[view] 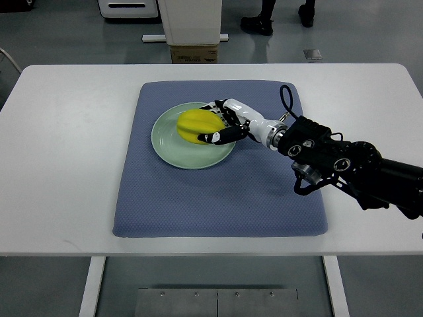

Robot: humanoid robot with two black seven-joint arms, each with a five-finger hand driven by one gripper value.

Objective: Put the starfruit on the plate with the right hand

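A yellow starfruit lies on the pale green plate, toward its upper right part. My right hand reaches in from the right over the plate's rim, its white and black fingers curled around the fruit's right side. The thumb runs along the fruit's lower edge and the other fingers wrap its top. The plate sits on a blue-grey mat in the middle of the white table. No left arm shows.
The black forearm of my right arm crosses the mat's right edge. A cardboard box and a white stand sit beyond the table's far edge. A person's shoes show on the floor at the back.
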